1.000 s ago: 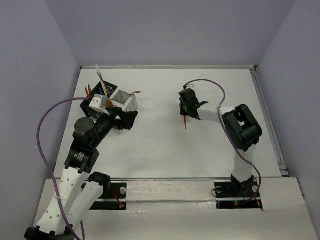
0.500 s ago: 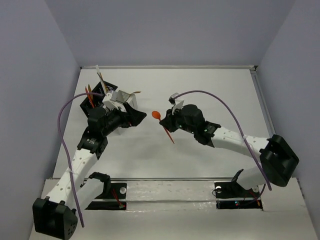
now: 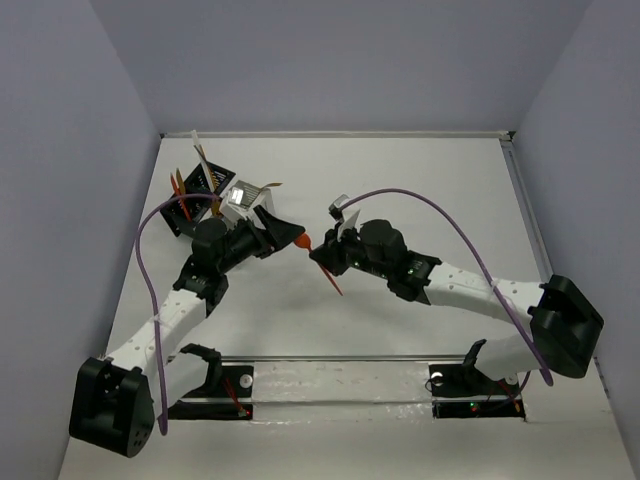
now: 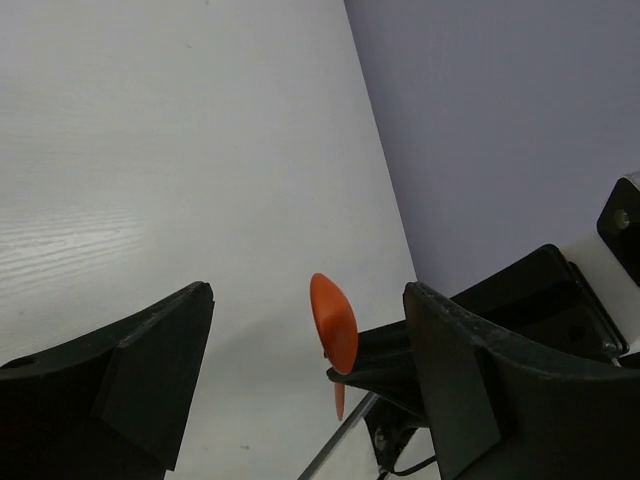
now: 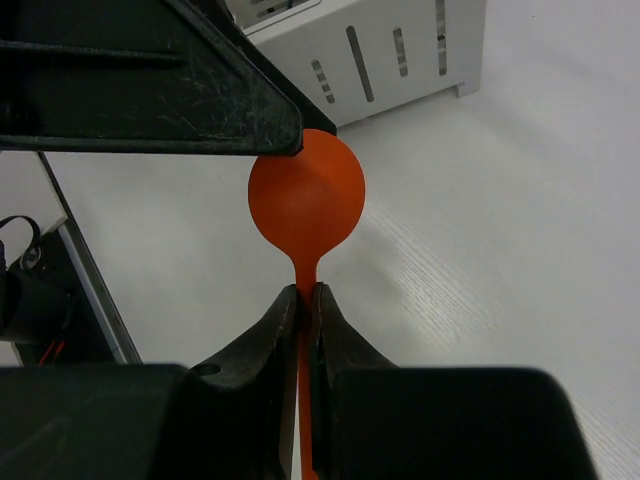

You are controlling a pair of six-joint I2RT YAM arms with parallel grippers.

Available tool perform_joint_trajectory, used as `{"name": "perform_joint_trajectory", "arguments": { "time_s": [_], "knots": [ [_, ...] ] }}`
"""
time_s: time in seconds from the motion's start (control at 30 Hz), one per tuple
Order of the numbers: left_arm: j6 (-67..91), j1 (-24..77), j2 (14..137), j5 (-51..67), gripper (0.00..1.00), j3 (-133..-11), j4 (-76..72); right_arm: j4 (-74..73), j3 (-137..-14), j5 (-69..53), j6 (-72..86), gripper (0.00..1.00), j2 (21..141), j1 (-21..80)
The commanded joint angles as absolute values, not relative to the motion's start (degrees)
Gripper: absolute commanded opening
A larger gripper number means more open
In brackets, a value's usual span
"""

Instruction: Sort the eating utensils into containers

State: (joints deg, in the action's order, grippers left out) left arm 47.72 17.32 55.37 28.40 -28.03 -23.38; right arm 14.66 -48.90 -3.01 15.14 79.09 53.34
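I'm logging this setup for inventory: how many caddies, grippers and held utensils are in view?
Caddies: 2 (black caddy, white caddy)
Grippers: 2 (left gripper, open; right gripper, shut on the spoon)
Held utensils: 1 (orange spoon)
Total: 5

Robotics lab cell: white tabletop (image 3: pixel 330 160), plain lavender partition walls (image 3: pixel 340 60) on three sides.
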Motion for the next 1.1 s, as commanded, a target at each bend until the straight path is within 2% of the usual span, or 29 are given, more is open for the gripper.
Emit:
{"name": "perform_joint_trajectory", "arguments": {
  "time_s": [0.0,0.2,0.3,0.33,0.43,0.47,0.53,0.6,0.67,0.7,0.77,0.8,0.93,1.07],
  "knots": [
    [50.6,19.5,56.9,28.5,0.86,-28.9,-29.9,18.4,-49.8,-2.5,13.8,0.07,79.0,54.4],
    [52.5,21.3,59.2,29.1,0.69,-28.6,-31.9,18.9,-49.7,-2.7,13.8,0.07,78.8,54.4],
    [52.8,21.3,59.0,28.5,0.54,-28.7,-32.3,19.2,-49.2,-2.9,14.1,0.07,78.1,54.4],
    [52.9,21.3,58.6,28.3,0.45,-28.7,-32.4,19.1,-49.2,-3.0,14.1,0.07,78.2,54.4],
    [53.3,21.8,58.7,28.0,0.36,-28.9,-33.2,18.8,-49.2,-3.1,14.1,0.07,78.7,54.4],
    [53.7,21.8,58.7,28.1,0.28,-28.9,-33.4,18.9,-49.2,-3.1,14.1,0.07,78.7,54.4],
    [54.0,21.8,58.9,28.5,0.17,-28.8,-34.0,19.2,-48.9,-2.8,14.2,0.07,78.6,54.4],
    [54.0,21.8,59.1,29.3,0.08,-28.8,-34.5,19.0,-48.8,-2.5,14.2,0.07,78.3,54.4],
    [53.9,21.8,58.8,29.5,0.06,-28.8,-34.5,18.7,-48.7,-1.9,14.5,0.1,78.0,54.4],
    [53.8,21.8,58.5,29.3,0.06,-29.1,-34.2,18.4,-48.7,-1.6,14.6,0.21,77.4,54.4],
    [52.7,21.8,57.2,28.2,0.06,-29.8,-33.0,17.7,-48.6,-0.9,14.7,0.36,76.8,54.4],
    [52.1,21.8,56.7,27.0,0.06,-30.5,-31.3,17.1,-48.5,-0.6,14.8,0.48,75.9,54.4],
    [50.2,20.1,53.8,23.7,0.06,-34.2,-27.7,15.7,-47.2,1.6,15.2,0.74,71.9,54.4],
    [47.9,16.4,49.6,18.9,0.06,-37.8,-23.7,13.3,-45.9,1.8,15.6,0.84,67.2,54.4]
  ]
}}
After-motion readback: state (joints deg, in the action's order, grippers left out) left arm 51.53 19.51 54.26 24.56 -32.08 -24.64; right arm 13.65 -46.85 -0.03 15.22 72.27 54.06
